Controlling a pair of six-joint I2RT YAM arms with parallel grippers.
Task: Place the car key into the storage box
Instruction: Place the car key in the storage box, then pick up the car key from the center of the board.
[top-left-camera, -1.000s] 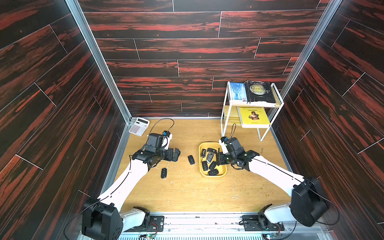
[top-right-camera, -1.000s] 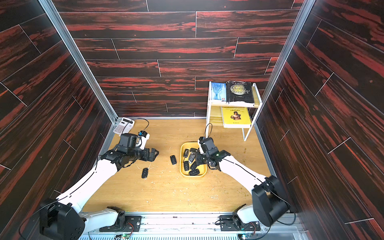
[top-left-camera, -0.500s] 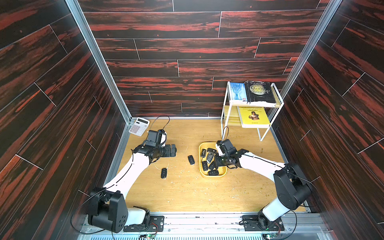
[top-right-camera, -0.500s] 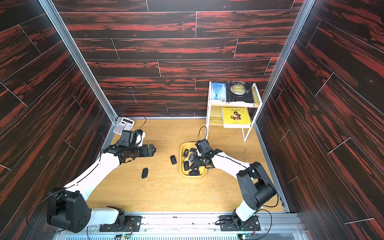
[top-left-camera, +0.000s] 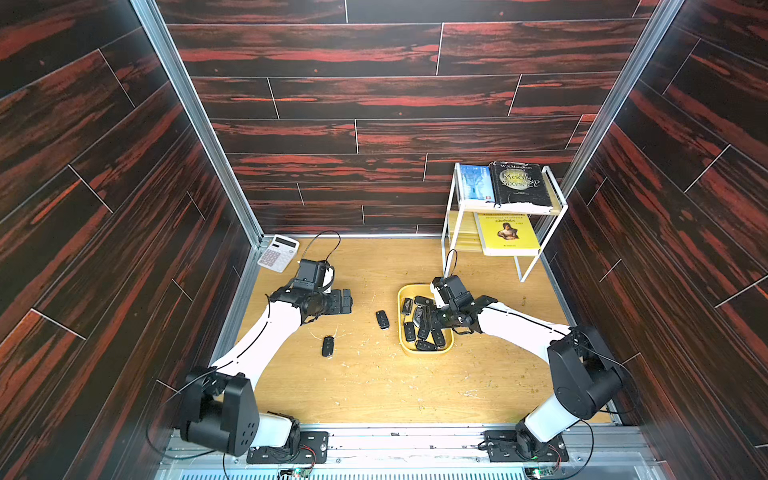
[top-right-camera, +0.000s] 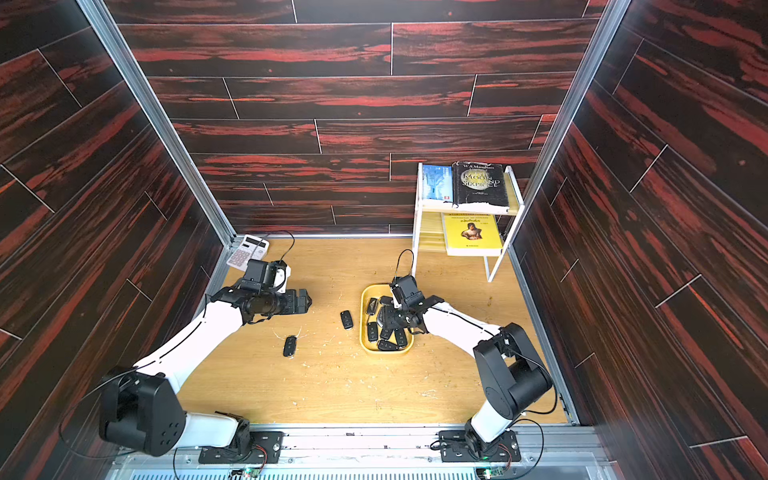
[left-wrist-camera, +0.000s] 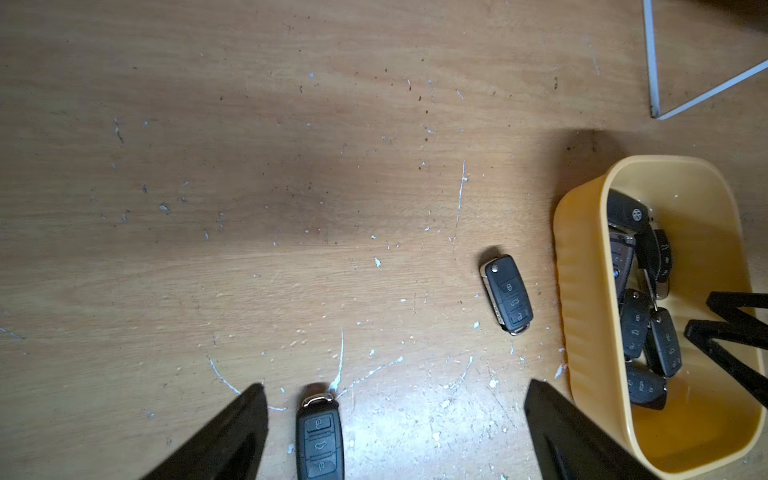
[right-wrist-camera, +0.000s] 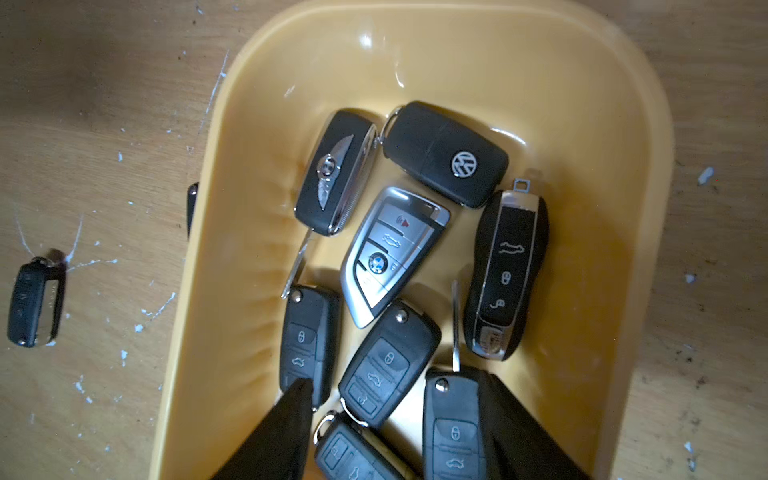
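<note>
As right pincer (right-wrist-camera: 395, 386) gapes, key-filled storage box (right-wrist-camera: 582, 104)

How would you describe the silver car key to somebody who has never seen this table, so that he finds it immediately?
On the wooden table stands a yellow storage box holding several car keys. Near the middle of them lies the silver car key: it alone has a silver casing, with a round blue-and-white badge, while its neighbours are black.

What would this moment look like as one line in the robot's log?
left jaws: open, empty | right jaws: open, over storage box | on table: car key, car key
</note>
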